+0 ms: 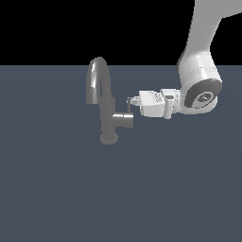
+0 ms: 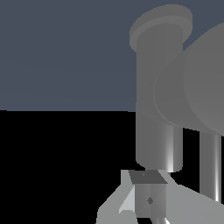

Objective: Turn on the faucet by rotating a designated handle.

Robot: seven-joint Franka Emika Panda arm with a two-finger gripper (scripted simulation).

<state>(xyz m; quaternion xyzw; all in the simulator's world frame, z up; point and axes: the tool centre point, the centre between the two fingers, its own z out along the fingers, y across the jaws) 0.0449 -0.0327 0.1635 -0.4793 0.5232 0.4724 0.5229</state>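
Handle (image 1: 124, 119) juts from the faucet (image 1: 106, 106) column toward exterior view's right, faucet upright on worktop (image 1: 56, 189). Gripper (image 1: 130, 101) just above the stub; fingers' spread: cannot tell. Judgement: catch the lever, sweep steadily round column.

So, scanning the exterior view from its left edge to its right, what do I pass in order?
Arched spout of the faucet → the handle sticking out from the column → gripper above the handle's end → the white arm, which runs up out of frame on the exterior view's right.
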